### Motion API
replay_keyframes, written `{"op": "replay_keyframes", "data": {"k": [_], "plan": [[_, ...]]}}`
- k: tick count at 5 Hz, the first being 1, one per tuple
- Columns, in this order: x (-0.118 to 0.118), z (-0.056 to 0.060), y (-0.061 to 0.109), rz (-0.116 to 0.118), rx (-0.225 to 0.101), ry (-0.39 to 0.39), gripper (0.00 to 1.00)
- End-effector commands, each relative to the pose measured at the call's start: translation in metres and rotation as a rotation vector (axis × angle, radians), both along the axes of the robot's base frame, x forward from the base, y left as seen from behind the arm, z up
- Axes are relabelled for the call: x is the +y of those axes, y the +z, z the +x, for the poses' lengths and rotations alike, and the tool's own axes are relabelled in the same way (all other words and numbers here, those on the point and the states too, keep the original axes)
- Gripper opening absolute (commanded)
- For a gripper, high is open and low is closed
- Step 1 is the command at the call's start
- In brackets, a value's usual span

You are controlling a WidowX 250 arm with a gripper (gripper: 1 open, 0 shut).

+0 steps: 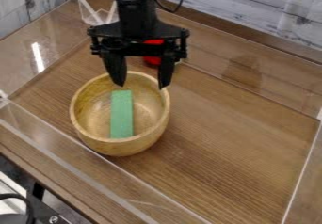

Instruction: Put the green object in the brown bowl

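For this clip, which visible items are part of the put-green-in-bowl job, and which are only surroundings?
Part of the job:
- green object, lying flat inside the bowl
- brown bowl
- claw, open above the bowl, holding nothing

Only surroundings:
- wooden table
- clear barrier walls around the workspace

- Brown bowl (pixel 120 115) stands on a wooden table (pixel 239 124) enclosed by clear walls.
- Green block (pixel 122 113) lies flat on the bowl's floor, long axis running near to far, free of the fingers.
- Gripper (pixel 141 75) hangs above the bowl's far rim, pointing down, its dark fingers (pixel 117 70) spread wide with nothing between them.
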State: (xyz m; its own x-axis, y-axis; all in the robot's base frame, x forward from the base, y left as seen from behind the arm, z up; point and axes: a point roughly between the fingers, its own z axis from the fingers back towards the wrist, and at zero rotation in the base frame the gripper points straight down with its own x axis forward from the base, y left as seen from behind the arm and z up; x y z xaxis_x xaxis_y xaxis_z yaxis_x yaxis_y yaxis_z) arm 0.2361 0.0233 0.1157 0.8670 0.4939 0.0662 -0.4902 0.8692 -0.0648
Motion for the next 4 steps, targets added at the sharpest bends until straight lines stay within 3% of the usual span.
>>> {"op": "replay_keyframes", "data": {"k": [1,3,4], "plan": [[0.003,0.015,0.007,0.008,-0.042,0.052,1.00],[0.013,0.020,0.005,0.007,-0.049,0.087,1.00],[0.015,0.019,0.013,0.004,-0.052,0.058,1.00]]}}
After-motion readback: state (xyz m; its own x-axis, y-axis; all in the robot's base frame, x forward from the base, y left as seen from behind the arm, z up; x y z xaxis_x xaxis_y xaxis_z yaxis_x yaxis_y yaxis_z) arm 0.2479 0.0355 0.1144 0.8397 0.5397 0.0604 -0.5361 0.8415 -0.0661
